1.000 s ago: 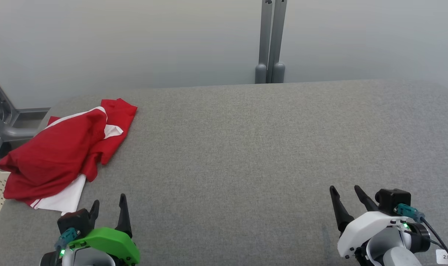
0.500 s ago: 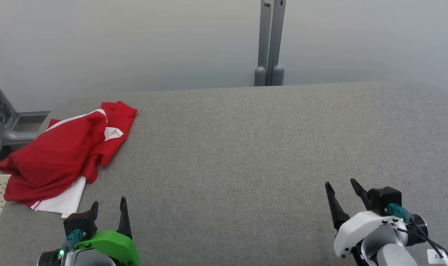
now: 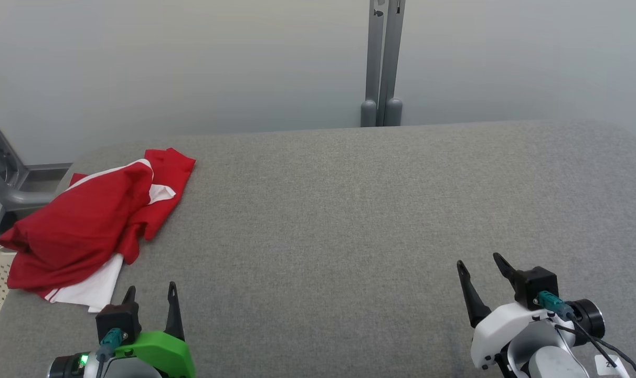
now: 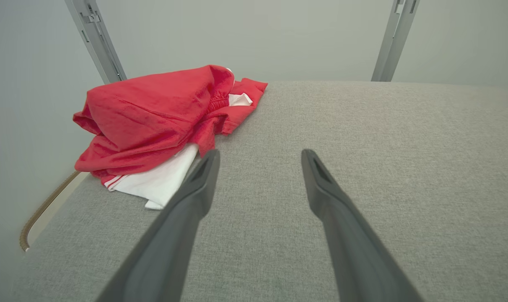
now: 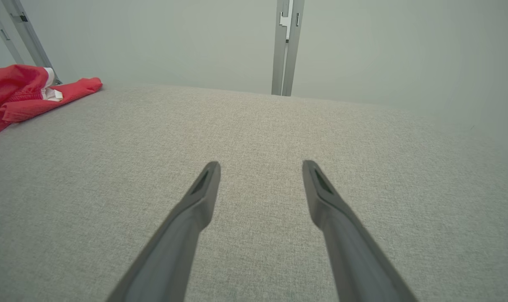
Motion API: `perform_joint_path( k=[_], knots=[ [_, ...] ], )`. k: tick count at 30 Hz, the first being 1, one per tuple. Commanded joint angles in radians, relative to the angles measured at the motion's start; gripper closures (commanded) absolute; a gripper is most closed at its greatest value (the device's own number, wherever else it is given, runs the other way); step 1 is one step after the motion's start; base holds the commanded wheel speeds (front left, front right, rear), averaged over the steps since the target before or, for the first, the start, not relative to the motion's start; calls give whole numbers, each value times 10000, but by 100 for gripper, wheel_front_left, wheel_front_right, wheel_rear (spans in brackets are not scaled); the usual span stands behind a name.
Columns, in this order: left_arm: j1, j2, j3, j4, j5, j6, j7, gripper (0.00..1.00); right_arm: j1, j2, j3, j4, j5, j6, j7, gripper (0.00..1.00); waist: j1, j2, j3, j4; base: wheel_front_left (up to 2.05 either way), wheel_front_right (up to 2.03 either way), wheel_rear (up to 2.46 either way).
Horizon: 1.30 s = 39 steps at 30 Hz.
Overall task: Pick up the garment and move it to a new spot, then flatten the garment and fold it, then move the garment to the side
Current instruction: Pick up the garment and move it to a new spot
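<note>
Head view, garment: red-and-white garment (image 3: 87, 226) is lying crumpled at the far-left corner of the grey surface (image 3: 349, 220), beside a grey frame (image 3: 6, 176).
Head view, hands: left hand (image 3: 150, 286) is hovering just beside the white hem, fingers apart; right hand (image 3: 477, 259) is hovering well apart from it, fingers spread.
Left wrist view: garment (image 4: 153, 117) is lying ahead-left, with its hem just beside the left finger.
Right wrist view: right hand (image 5: 260, 163) is hanging spread over bare surface, with a post (image 5: 287, 46) standing behind.
Change: the camera is shifting; the garment is staying put.
</note>
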Motion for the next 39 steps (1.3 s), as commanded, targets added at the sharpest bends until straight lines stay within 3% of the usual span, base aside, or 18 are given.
perform_joint_path(
  k=[1,18,24,34,39],
  knots=[
    [64,81,-27,38,140,69,-49,0,-157,-41,35,55,-209,1,-92,0,0,0,-15,-6,0,0,0],
    [65,90,-88,40,-146,113,-42,0,-66,-35,11,12,-148,1,-184,0,0,0,16,245,0,0,0],
    [193,149,-167,74,-213,37,24,0,97,-33,77,-36,-67,1,-300,0,0,0,7,990,0,0,0],
    [354,508,-304,-221,-79,111,319,0,330,-35,171,15,352,1,-606,0,0,0,-44,2798,0,0,0],
    [501,679,-296,-443,-143,119,467,0,405,-38,205,33,525,1,-718,0,0,0,-6,3305,0,0,0]
  ],
)
